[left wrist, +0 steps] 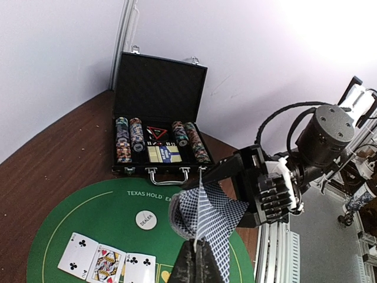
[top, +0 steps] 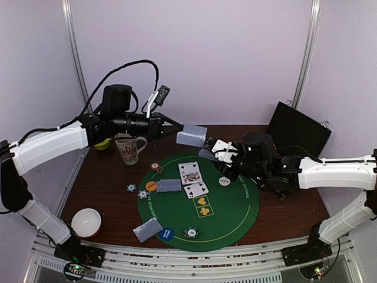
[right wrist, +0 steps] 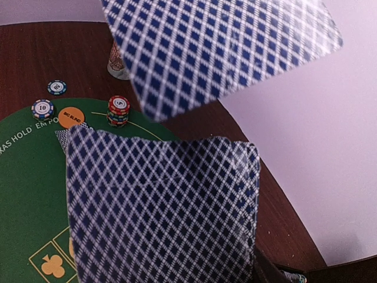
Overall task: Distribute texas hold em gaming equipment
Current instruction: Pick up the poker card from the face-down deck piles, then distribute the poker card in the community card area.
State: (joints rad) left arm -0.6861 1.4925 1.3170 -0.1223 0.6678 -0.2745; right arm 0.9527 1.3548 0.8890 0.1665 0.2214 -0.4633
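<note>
My left gripper is shut on the edge of one blue-checked playing card, held in the air above the far rim of the green mat. In the left wrist view that card rises from my shut jaws. Just beside and below it, my right gripper is shut on a deck of cards. The deck fills the right wrist view and hides the fingers, with the single card above it. On the mat lie face-up cards, face-down cards, striped chips and a white dealer disc.
A patterned mug and a green bowl stand at the back left. A white bowl sits front left. The open black chip case is at the back right. An orange disc and a blue disc rest on the mat's left side.
</note>
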